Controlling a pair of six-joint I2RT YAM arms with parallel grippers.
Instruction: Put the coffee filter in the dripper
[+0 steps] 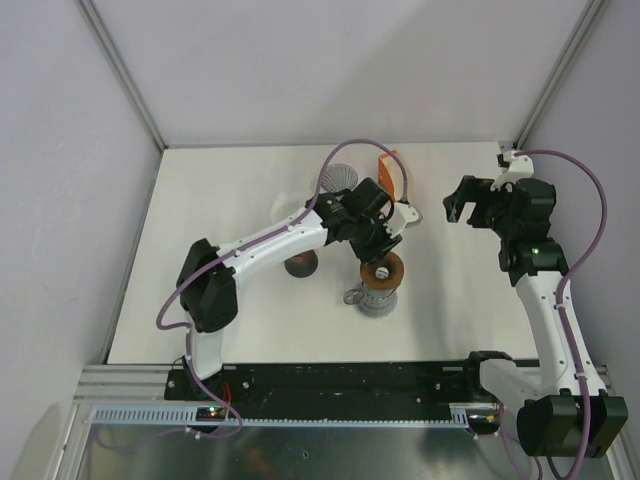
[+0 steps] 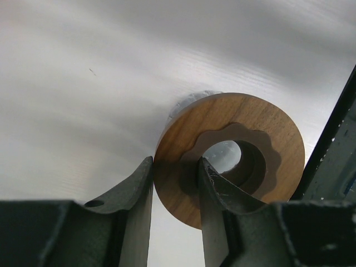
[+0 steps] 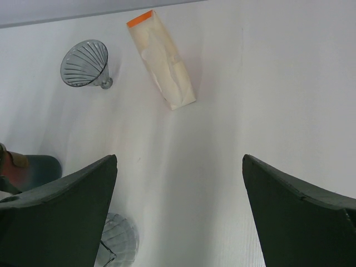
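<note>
A paper packet of coffee filters (image 3: 161,58) with an orange top (image 1: 388,170) lies at the back of the table. Beside it lies a clear ribbed glass dripper cone (image 3: 84,64), also seen from above (image 1: 340,178). My left gripper (image 2: 175,167) is shut on a wooden ring (image 2: 245,119): one finger sits outside its rim, the other in its centre hole. In the top view the ring (image 1: 383,272) is held above a ribbed glass piece (image 1: 378,300) mid-table, with the left gripper (image 1: 380,252) right behind it. My right gripper (image 3: 179,167) hangs open and empty over bare table at the right (image 1: 462,210).
A dark round object (image 1: 300,265) sits partly under the left arm. Ribbed glass (image 3: 117,239) shows by the right gripper's left finger. White walls close the table (image 1: 249,328) at back and sides.
</note>
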